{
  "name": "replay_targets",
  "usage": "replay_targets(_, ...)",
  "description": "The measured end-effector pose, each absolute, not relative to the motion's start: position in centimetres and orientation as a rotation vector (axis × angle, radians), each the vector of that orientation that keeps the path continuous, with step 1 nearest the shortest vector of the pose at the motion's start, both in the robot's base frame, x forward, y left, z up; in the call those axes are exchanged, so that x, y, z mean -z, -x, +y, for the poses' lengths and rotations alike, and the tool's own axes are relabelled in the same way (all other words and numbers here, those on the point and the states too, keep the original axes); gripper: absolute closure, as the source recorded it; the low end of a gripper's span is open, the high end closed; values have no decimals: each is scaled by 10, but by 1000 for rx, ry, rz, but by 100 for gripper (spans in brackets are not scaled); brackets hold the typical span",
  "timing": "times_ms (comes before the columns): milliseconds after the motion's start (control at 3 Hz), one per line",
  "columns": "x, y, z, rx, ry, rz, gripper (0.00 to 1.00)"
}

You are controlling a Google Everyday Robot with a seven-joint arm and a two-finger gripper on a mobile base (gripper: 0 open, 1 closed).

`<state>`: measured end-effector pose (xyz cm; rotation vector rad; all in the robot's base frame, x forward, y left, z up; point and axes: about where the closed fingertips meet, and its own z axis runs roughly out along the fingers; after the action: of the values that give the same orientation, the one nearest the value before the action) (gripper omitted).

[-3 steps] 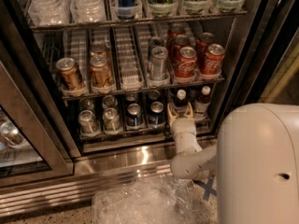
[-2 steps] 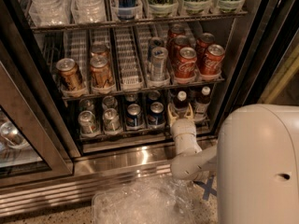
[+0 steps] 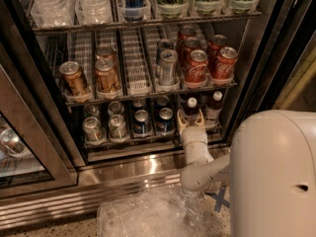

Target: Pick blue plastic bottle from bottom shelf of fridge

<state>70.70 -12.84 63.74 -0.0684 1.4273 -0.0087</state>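
The jaws stand apart, one on each side of the lower body of the small blue plastic bottle with the round white cap [image 3: 191,108]. I cannot tell whether they press on it yet. The two-finger gripper [image 3: 192,126] sits at the front edge of the wire bottom shelf [image 3: 133,143] of the tall dark-framed glass-door fridge [image 3: 49,107]. From the left, the shelf's lanes hold silver drink cans [image 3: 92,128], then blue Pepsi cans [image 3: 142,121], then the target bottle, and last a second white-capped dark bottle [image 3: 214,106] just beside it. The lanes keep each row upright and facing forward, so the bottle stands at the front, reachable without disturbing the cans. The gripper probably straddles it low to stay clear of the rack of red cola cans [image 3: 197,65] above. The pale jointed arm [image 3: 197,167] rises from beside the robot's rounded white body [image 3: 271,177] at lower right, bends at a knuckle over the steel base and points the wrist straight into the shelf.
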Motion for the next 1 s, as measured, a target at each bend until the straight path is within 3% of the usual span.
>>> replay_targets(1000, -647, -700, -124, 10, 86, 1420, 100)
